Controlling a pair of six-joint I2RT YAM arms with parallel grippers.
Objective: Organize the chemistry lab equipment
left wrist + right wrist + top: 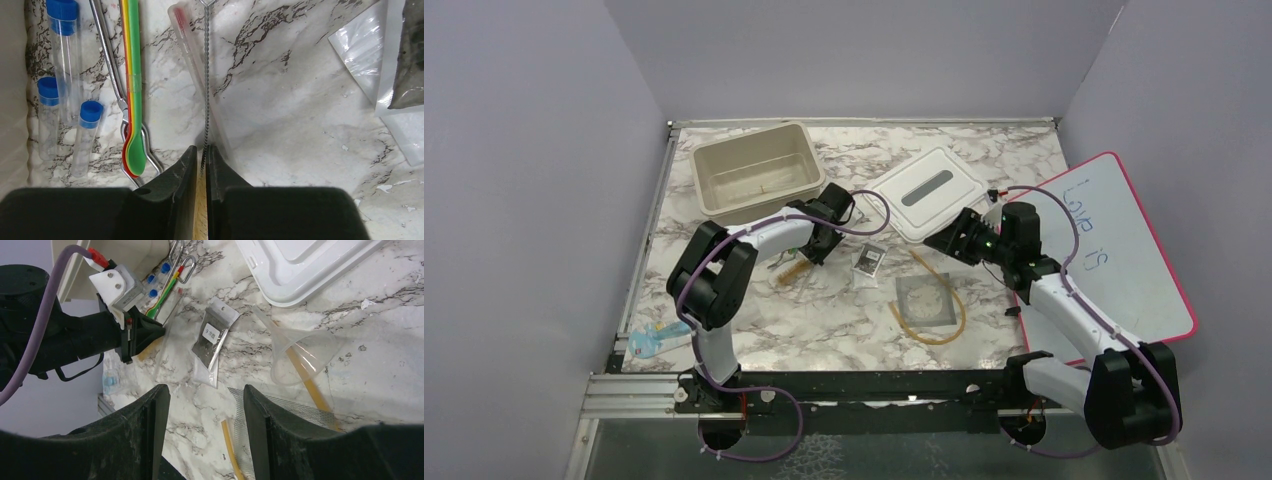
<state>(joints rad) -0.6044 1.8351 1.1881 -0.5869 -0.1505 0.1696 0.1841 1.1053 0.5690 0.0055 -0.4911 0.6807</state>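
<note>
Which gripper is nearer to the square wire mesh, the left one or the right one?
Right. The right gripper hovers just beyond the wire mesh; the left gripper is farther to the left, past the packet.

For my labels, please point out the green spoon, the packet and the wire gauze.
green spoon [136, 155]: left wrist view, bowl.
packet [212, 333]: right wrist view, white label.
wire gauze [924, 298]: top view, centre.
</note>
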